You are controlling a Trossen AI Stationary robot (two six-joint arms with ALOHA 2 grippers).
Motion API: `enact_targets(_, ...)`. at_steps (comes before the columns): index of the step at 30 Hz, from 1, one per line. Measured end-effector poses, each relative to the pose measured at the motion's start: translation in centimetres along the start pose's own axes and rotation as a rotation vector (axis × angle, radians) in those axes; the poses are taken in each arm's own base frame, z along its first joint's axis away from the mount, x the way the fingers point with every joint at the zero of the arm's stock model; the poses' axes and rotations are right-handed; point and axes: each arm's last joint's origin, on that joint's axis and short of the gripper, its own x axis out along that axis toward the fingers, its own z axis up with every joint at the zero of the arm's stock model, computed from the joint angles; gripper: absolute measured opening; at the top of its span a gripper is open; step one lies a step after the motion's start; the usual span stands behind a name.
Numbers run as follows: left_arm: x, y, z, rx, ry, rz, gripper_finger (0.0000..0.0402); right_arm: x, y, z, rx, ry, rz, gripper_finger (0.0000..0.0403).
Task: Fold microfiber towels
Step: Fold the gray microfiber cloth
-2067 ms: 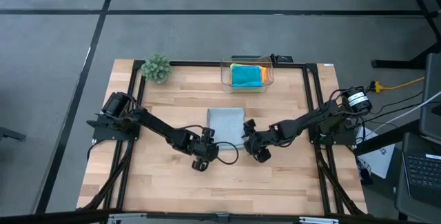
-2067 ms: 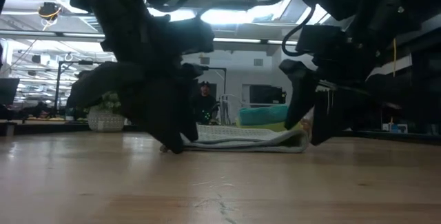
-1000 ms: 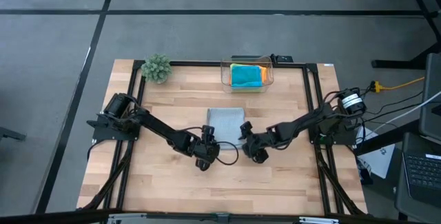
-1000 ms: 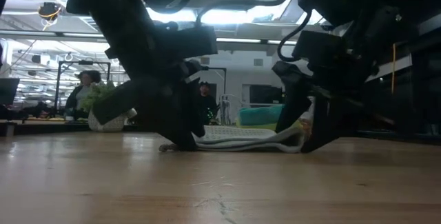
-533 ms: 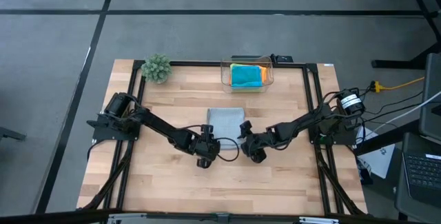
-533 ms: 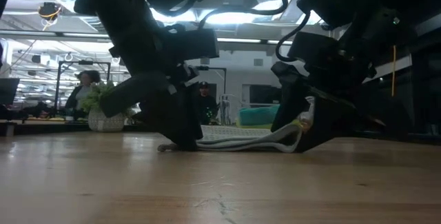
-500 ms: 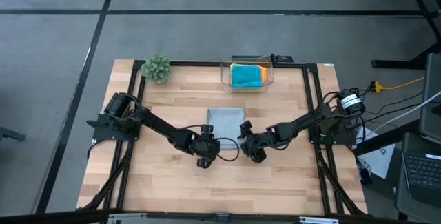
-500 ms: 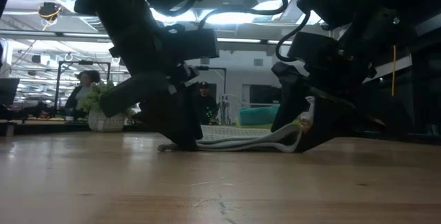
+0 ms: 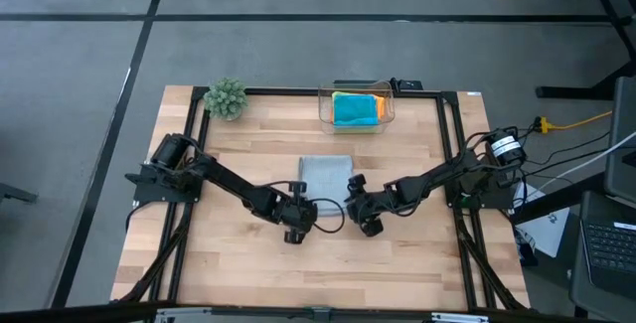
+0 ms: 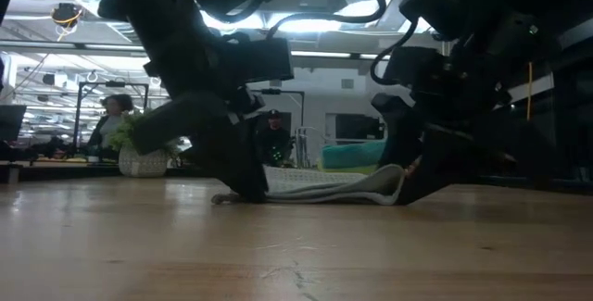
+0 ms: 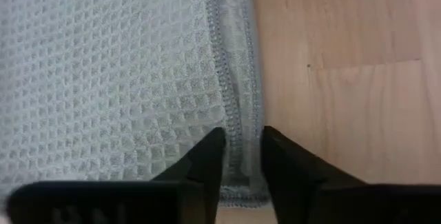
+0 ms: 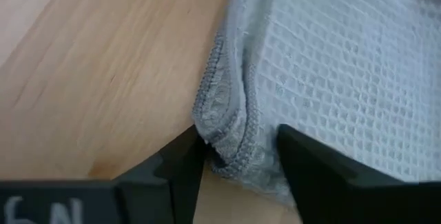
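Observation:
The light grey towel (image 9: 326,175) lies folded, in several layers, flat on the middle of the table. My left gripper (image 9: 297,211) is at its near left corner, and my right gripper (image 9: 356,207) is at its near right corner. Both are low on the table and closing on the towel's edge. The turquoise towel (image 9: 354,110) and the orange towel (image 9: 379,105) sit folded in the clear box (image 9: 388,116) at the far edge. The lime green towel is hidden. My left gripper is closing around the hemmed side edge (image 11: 239,138) of the grey towel near its near corner, one finger on the cloth and one outside it. The fingers come from above, slanting from the near side. The towel lies flat on the table. My right gripper has the towel's near right corner (image 12: 231,138) between its two open fingers, where several hemmed layers bunch up. The fingers slant down from the near right. In the low view that corner (image 10: 391,182) sits slightly raised while the rest of the towel lies on the table.
A small green plant (image 9: 226,96) stands at the far left corner. Black frame rails (image 9: 449,144) run along the table's sides. Bare wood (image 9: 318,263) lies toward the near edge. A person (image 10: 118,106) shows in the room behind.
My left gripper has gone toward the far edge and down onto the towel's near left corner. My right gripper has gone toward the table's left onto the near right corner and tipped lower. That corner has bunched up and lifted slightly, while the rest of the towel has stayed in place.

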Motion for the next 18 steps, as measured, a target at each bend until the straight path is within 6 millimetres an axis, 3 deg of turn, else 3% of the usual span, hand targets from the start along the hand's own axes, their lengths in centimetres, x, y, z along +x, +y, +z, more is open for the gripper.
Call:
enact_targets(6,0.09,-0.01,-0.01,0.0,-0.005,0.012,0.0014,0.01,0.07,0.04,0.063,-0.007,0.014,0.0115)
enact_targets(12,0.19,0.04,-0.02,-0.025,-0.009,0.01,0.0002,0.06,0.03,0.2,0.107,-0.025,0.012,0.0018)
enact_targets(18,0.0,0.09,0.06,-0.083,-0.015,-0.008,0.0001,0.12,-0.04,0.43,0.216,-0.052,0.011,0.0012)
